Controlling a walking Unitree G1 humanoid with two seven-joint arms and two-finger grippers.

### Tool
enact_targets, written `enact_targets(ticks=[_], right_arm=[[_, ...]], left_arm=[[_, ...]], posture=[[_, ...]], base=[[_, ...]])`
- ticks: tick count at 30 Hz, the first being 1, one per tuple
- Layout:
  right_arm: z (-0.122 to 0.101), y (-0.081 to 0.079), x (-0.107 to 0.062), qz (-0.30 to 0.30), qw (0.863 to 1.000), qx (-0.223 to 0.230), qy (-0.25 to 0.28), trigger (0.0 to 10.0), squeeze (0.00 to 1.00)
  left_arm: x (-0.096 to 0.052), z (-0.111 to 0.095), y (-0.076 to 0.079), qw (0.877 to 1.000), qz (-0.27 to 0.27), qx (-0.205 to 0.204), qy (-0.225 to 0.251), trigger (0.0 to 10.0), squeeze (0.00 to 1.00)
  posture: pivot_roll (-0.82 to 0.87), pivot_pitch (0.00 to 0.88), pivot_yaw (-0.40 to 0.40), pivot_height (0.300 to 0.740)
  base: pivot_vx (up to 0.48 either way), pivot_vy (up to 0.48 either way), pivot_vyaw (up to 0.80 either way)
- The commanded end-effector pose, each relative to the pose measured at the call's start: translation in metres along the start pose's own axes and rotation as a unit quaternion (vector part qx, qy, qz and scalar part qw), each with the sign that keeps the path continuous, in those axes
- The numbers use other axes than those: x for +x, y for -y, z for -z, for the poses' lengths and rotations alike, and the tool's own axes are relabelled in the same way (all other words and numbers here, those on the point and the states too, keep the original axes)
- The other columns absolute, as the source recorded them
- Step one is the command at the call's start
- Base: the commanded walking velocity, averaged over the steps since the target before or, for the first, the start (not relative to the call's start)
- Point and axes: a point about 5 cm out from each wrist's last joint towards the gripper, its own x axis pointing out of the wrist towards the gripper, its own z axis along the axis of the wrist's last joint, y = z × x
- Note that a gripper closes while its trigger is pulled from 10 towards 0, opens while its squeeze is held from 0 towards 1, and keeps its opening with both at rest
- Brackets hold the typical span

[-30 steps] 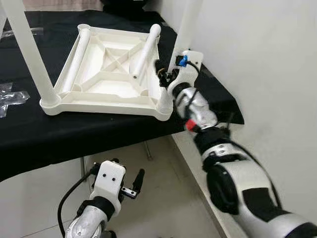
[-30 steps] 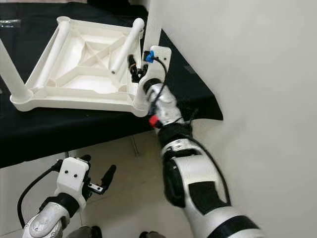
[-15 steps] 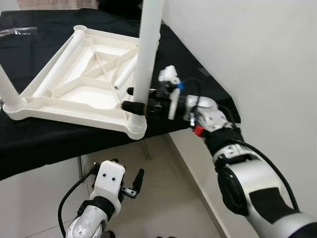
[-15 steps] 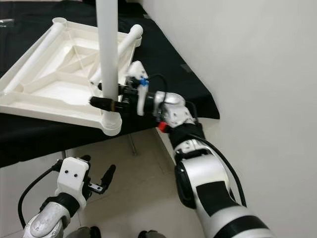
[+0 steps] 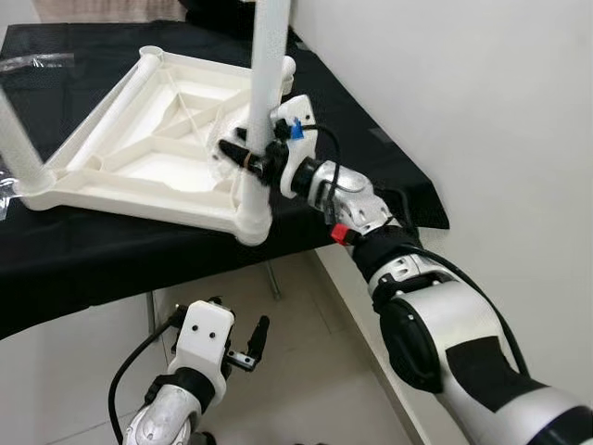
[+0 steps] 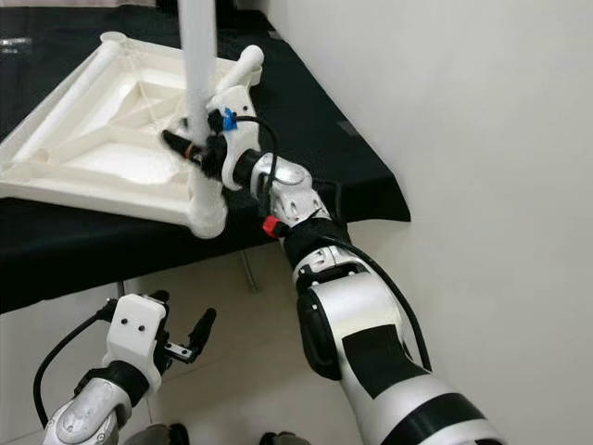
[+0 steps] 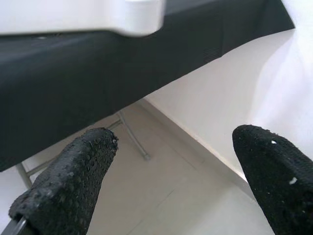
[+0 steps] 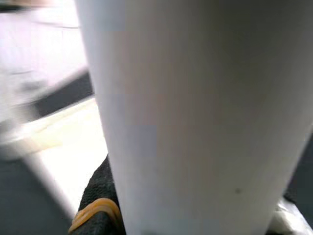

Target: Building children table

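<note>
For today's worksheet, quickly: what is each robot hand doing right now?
Left hand: open, holding nothing, beside the table.
Right hand: closed on the upright white table leg.

upright leg (image 5: 264, 83) cut off above, right hand (image 5: 248, 158) partly hidden behind it

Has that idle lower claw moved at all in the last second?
No. The left gripper is held in front of the black table edge, fingers open, in the same spot as before against the floor.
</note>
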Motion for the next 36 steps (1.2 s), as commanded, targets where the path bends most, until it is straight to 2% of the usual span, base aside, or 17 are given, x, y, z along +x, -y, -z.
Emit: enact_targets(ticks=[1, 4, 10, 11, 12, 17, 18, 19, 22, 23, 25, 26, 28, 30, 33, 34, 36], right_arm=[[0.004, 0.02, -0.005, 0.109, 0.994, -0.002, -0.02, 0.0, 0.0], [0.021, 0.041, -0.02, 0.329, 0.943, 0.024, -0.041, 0.0, 0.0], [0.027, 0.032, -0.02, 0.349, 0.935, 0.054, -0.045, 0.0, 0.0], [0.022, 0.009, -0.01, 0.283, 0.955, 0.085, -0.012, 10.0, 0.0], [0.018, 0.0, -0.006, 0.251, 0.964, 0.083, 0.006, 10.0, 1.0], [0.007, -0.001, -0.007, 0.216, 0.974, 0.038, 0.06, 10.0, 1.0], [0.005, -0.001, -0.006, 0.174, 0.981, 0.054, 0.067, 10.0, 0.0], [0.005, -0.001, -0.006, 0.174, 0.981, 0.054, 0.067, 10.0, 0.0], [0.002, 0.004, -0.008, 0.03, 0.993, 0.084, 0.072, 10.0, 0.0], [0.002, 0.004, -0.008, 0.03, 0.993, 0.084, 0.072, 10.0, 0.0], [0.002, 0.009, -0.015, -0.101, 0.99, 0.085, 0.049, 10.0, 0.0], [0.002, 0.009, -0.015, -0.101, 0.99, 0.085, 0.049, 10.0, 0.0], [0.002, 0.011, -0.019, -0.158, 0.982, 0.096, 0.034, 10.0, 0.0], [0.001, 0.006, -0.026, -0.272, 0.959, 0.075, 0.021, 10.0, 0.0], [0.001, 0.003, -0.028, -0.312, 0.948, 0.065, 0.016, 10.0, 0.0], [0.004, -0.012, -0.028, -0.379, 0.925, 0.029, -0.007, 10.0, 0.0], [0.009, -0.026, -0.023, -0.398, 0.917, -0.005, -0.026, 10.0, 0.0]], left_arm=[[-0.001, 0.005, 0.004, 1.0, 0.008, -0.006, -0.012, 10.0, 0.0], [-0.001, 0.005, 0.005, 1.0, 0.011, -0.005, -0.013, 10.0, 0.0], [-0.001, 0.006, 0.005, 1.0, 0.011, -0.004, -0.015, 10.0, 0.0], [-0.002, 0.006, 0.005, 1.0, 0.013, -0.004, -0.015, 10.0, 0.0], [-0.002, 0.006, 0.005, 1.0, 0.014, -0.003, -0.016, 10.0, 0.0], [-0.002, 0.007, 0.006, 1.0, 0.015, -0.003, -0.016, 10.0, 0.0], [-0.002, 0.007, 0.006, 1.0, 0.015, -0.005, -0.015, 10.0, 0.0], [-0.002, 0.007, 0.006, 1.0, 0.015, -0.005, -0.015, 10.0, 0.0], [-0.002, 0.008, 0.007, 1.0, 0.016, -0.006, -0.016, 10.0, 0.0], [-0.002, 0.008, 0.007, 1.0, 0.016, -0.006, -0.016, 10.0, 0.0], [-0.002, 0.008, 0.007, 1.0, 0.017, -0.006, -0.014, 10.0, 0.0], [-0.002, 0.008, 0.007, 1.0, 0.017, -0.006, -0.014, 10.0, 0.0], [-0.002, 0.007, 0.007, 1.0, 0.018, -0.008, -0.01, 10.0, 0.0], [-0.002, 0.007, 0.006, 1.0, 0.018, -0.009, -0.007, 10.0, 0.0], [-0.002, 0.007, 0.006, 1.0, 0.018, -0.009, -0.007, 10.0, 0.0], [-0.002, 0.008, 0.006, 1.0, 0.016, -0.009, -0.011, 10.0, 0.0], [-0.002, 0.008, 0.006, 1.0, 0.016, -0.008, -0.011, 10.0, 0.0]], posture=[[0.13, 0.147, -0.159, 0.74], [0.13, 0.139, -0.158, 0.74], [0.14, 0.135, -0.157, 0.74], [0.15, 0.124, -0.154, 0.74], [0.15, 0.124, -0.154, 0.74], [0.14, 0.115, -0.156, 0.74], [0.14, 0.111, -0.159, 0.74], [0.14, 0.111, -0.159, 0.74], [0.14, 0.101, -0.16, 0.74], [0.14, 0.101, -0.16, 0.74], [0.14, 0.094, -0.16, 0.74], [0.14, 0.094, -0.16, 0.74], [0.14, 0.094, -0.16, 0.74], [0.15, 0.099, -0.163, 0.74], [0.15, 0.099, -0.163, 0.74], [0.15, 0.103, -0.162, 0.74], [0.15, 0.105, -0.166, 0.74]], base=[[0.0, 0.0, 0.0], [0.0, 0.0, 0.0], [0.0, 0.0, 0.0], [0.0, 0.0, 0.0], [0.0, 0.0, 0.0], [0.0, 0.0, 0.0], [0.0, 0.0, 0.0], [0.0, 0.0, 0.0], [0.0, 0.0, 0.0], [0.0, 0.0, 0.0], [0.0, 0.0, 0.0], [0.0, 0.0, 0.0], [0.0, 0.0, 0.0], [0.0, 0.0, 0.0], [0.0, 0.0, 0.0], [0.0, 0.0, 0.0], [0.0, 0.0, 0.0]])
